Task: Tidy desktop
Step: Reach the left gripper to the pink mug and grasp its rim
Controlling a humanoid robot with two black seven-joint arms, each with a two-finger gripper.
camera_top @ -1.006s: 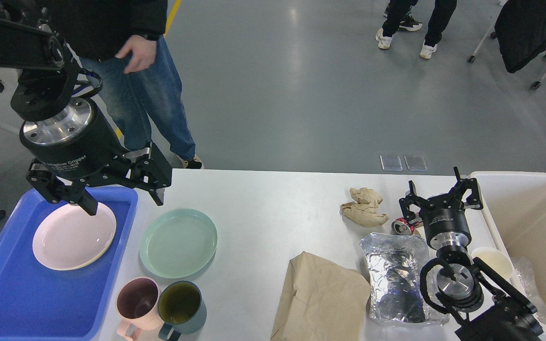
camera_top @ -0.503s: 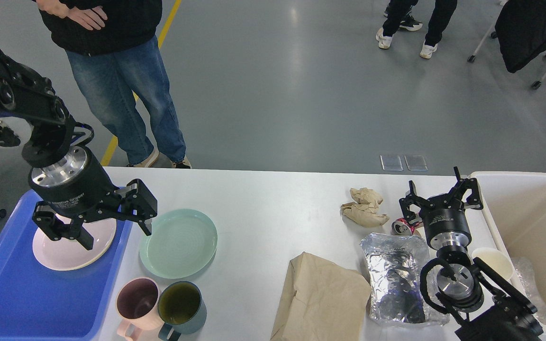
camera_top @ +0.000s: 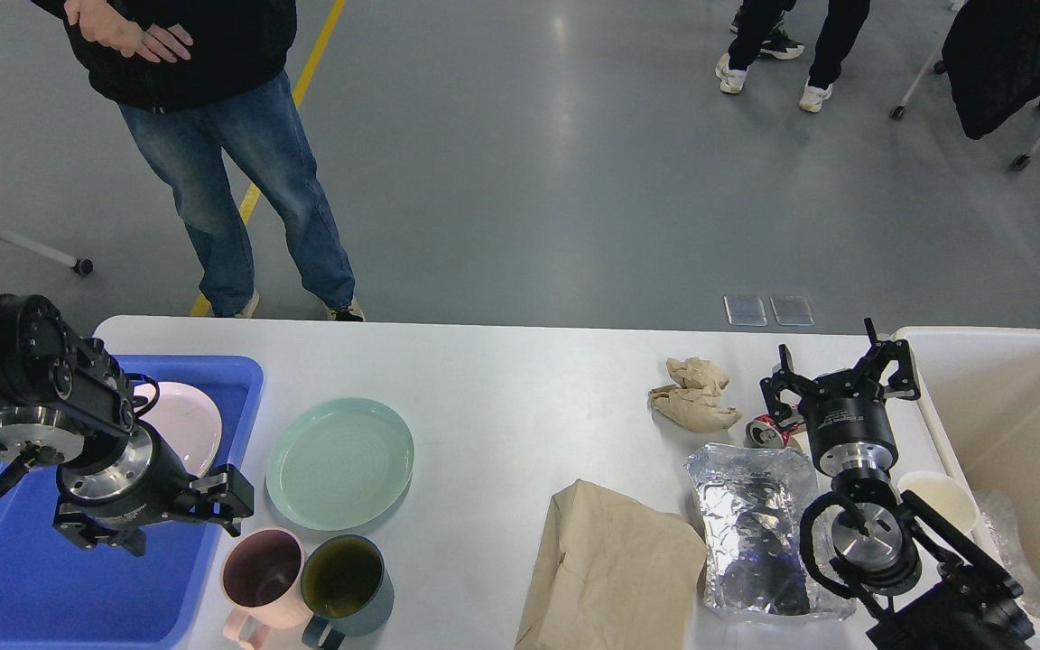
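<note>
Desktop: lying wide and white (camera_top: 502,388), carrying the green plate (camera_top: 339,462), two mugs, paper and foil.
Left gripper: hanging (camera_top: 159,524) over the blue tray (camera_top: 23,578), fingers spread, holding nothing.
Right gripper: standing spread (camera_top: 840,375) above the red can (camera_top: 766,433), empty.
Step, judging: going for the pink mug (camera_top: 258,573) just beside.
Doing it well would mean straddling one wall, keeping clear of the dark mug (camera_top: 344,582) touching it, lifting straight.

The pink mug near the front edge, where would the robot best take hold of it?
Probably by the rim of the pink mug, from above: it stands upright, mouth open. The dark teal mug touches its right side, so one finger inside and one outside on the left wall suits the left gripper.
</note>
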